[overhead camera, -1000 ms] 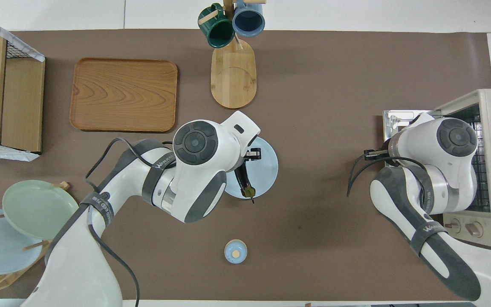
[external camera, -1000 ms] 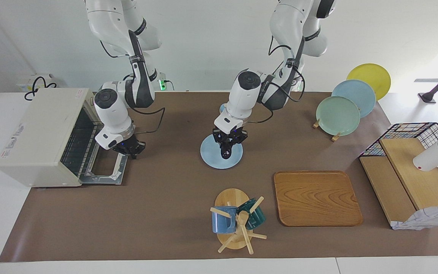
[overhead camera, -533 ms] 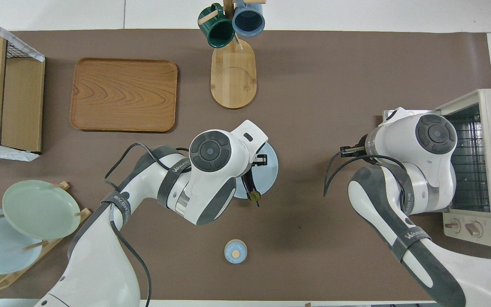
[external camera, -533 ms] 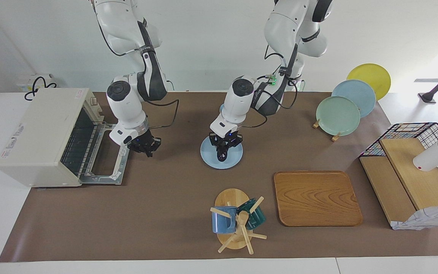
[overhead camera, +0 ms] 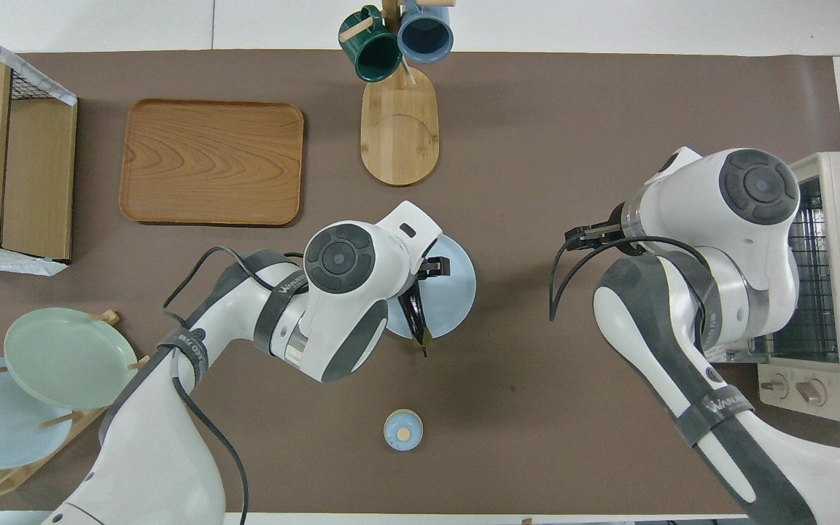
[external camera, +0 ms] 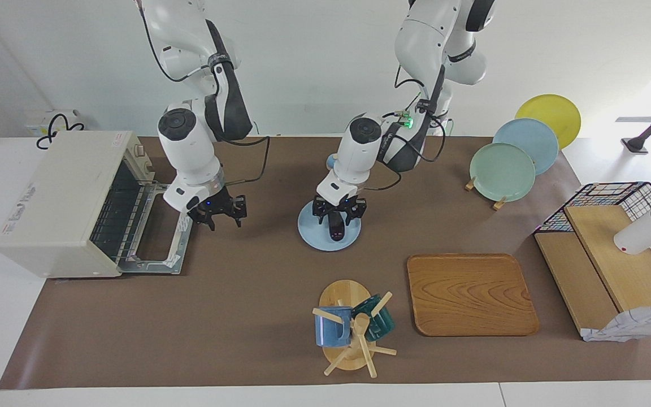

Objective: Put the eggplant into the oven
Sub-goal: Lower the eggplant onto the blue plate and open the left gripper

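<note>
The dark purple eggplant (external camera: 337, 229) is between the fingers of my left gripper (external camera: 339, 217), which is opening to let it go just over the light blue plate (external camera: 317, 233) at the table's middle. In the overhead view the eggplant (overhead camera: 413, 318) points its green stem toward the robots, over the plate's rim (overhead camera: 460, 292); the wrist hides the fingers there. The cream oven (external camera: 57, 198) stands at the right arm's end, its door (external camera: 159, 249) folded down open and its wire rack showing. My right gripper (external camera: 217, 213) is open and empty, in the air beside the open door.
A mug stand (external camera: 351, 328) with a blue and a green mug, and a wooden tray (external camera: 469, 294), lie farther from the robots than the plate. A plate rack (external camera: 509, 164) and a wire basket with boards (external camera: 613, 254) are at the left arm's end. A small blue lid (overhead camera: 402, 430) lies near the robots.
My right gripper has drawn away from the oven's open door toward the table's middle and risen a little. My left gripper has opened wider over the plate to let the eggplant go.
</note>
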`<control>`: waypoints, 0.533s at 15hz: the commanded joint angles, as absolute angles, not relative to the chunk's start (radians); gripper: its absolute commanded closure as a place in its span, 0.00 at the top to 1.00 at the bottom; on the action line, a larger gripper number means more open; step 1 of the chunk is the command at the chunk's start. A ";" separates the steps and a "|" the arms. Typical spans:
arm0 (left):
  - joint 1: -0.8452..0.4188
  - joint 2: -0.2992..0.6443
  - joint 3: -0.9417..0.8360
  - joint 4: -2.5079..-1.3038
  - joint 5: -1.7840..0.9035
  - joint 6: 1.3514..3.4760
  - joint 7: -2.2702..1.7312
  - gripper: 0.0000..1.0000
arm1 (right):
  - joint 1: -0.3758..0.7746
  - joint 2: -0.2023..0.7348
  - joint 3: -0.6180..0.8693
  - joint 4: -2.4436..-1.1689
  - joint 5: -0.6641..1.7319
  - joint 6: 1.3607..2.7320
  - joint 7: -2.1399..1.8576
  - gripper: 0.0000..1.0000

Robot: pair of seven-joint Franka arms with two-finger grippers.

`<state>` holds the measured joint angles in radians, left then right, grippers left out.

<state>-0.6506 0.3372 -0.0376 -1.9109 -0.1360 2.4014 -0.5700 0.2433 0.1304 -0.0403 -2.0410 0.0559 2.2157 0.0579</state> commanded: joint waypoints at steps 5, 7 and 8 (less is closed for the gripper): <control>-0.450 0.285 -0.035 -1.651 -0.146 1.993 -0.453 1.00 | 0.374 0.167 -0.043 -1.918 0.077 2.155 0.239 1.00; -0.373 0.249 -0.032 -1.631 -0.140 1.913 -0.360 1.00 | 0.452 0.201 -0.043 -1.841 0.063 2.132 0.351 1.00; -0.336 0.233 -0.032 -1.632 -0.135 1.895 -0.321 1.00 | 0.494 0.230 -0.043 -1.791 0.058 2.111 0.401 1.00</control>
<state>-0.4036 0.2674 -0.0265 -1.6376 -0.1357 1.9582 -0.4027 0.4287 0.1607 -0.0383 -1.9067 0.0567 2.1638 0.3113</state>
